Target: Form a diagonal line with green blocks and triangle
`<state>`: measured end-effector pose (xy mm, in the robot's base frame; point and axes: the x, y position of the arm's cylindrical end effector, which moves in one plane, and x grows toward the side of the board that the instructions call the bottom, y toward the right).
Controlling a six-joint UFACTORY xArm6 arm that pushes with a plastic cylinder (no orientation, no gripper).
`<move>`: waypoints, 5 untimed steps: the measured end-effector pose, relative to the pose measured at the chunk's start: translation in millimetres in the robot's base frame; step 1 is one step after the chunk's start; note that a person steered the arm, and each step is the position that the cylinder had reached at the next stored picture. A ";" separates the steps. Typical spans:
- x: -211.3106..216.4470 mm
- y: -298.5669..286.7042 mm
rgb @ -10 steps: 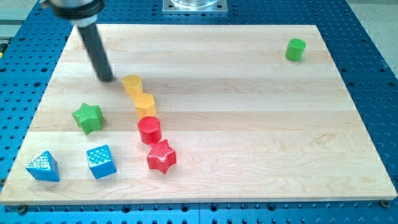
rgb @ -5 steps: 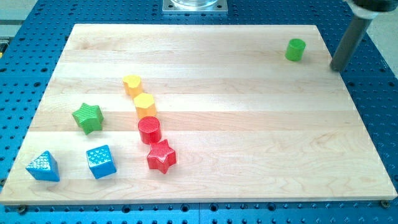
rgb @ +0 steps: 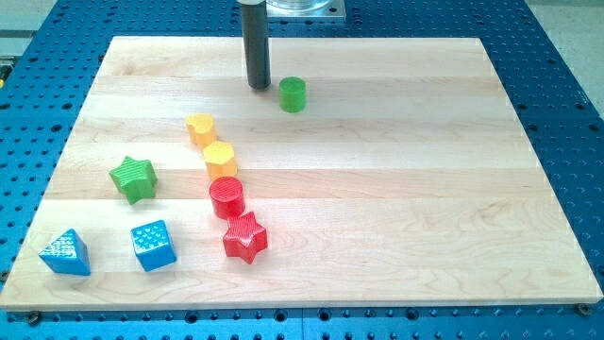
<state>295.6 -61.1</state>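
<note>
My tip sits on the wooden board near the view's top, a bit left of centre. No pincer on this rig, just the dark rod, so nothing to call apart, together or clamped. Rod's upper end is cut off by the frame's top edge, so its mount isn't visible.

Green cylinder is just beside the tip, to the view's right & slightly lower; a thin gap seems to show betw. them, but can't tell for sure if they touch.

Green star is well apart from that, at the view's left, mid-height. Blue triangle is near the bottom left corner, below & left of the star. Blue cube is just right of the triangle.

Middle chain runs top to bottom: yellow block (shape hard to make out, maybe heart-like), yellow hexagon, red cylinder, red star. Each looks to be touching or nearly touching the next.

Grey metal plate at the top edge is cut off. Blue perforated table surrounds the board.
</note>
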 end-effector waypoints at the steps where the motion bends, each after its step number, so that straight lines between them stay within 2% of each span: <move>1: -2.0 13.5; 3: 0.5 50.5; 4: 15.6 63.9; 5: -0.5 111.1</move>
<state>295.1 49.9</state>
